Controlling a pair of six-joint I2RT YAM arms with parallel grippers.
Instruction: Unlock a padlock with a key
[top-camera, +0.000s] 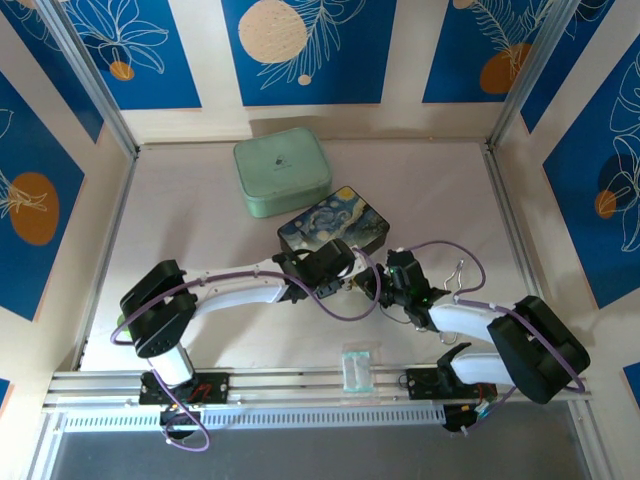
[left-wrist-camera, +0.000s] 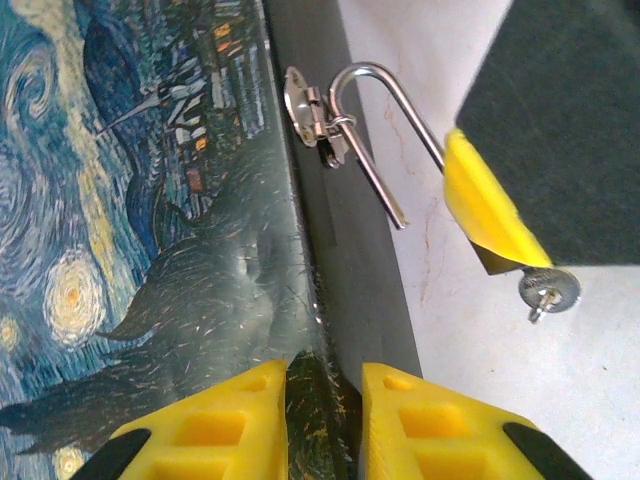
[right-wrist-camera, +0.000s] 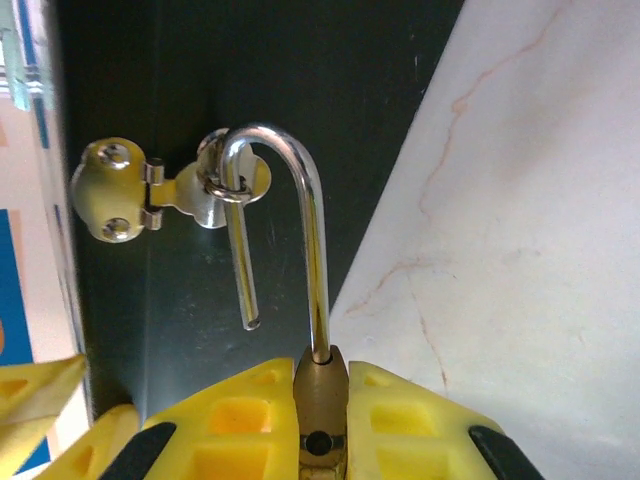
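We found the right claw (right-wrist-camera: 322, 372) clamped on the padlock (right-wrist-camera: 320, 395). Its shackle ran lengthwise toward 12 o'clock, and the free short leg hooked the hasp (right-wrist-camera: 150, 190) at 11 o'clock. The left claw (left-wrist-camera: 325, 378) pinched the rim of the box (left-wrist-camera: 150, 250). The key (left-wrist-camera: 549, 290) apparently sat in the padlock.

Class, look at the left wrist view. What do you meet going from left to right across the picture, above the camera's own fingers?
box → hasp → padlock, by its shackle → right gripper's finger → key
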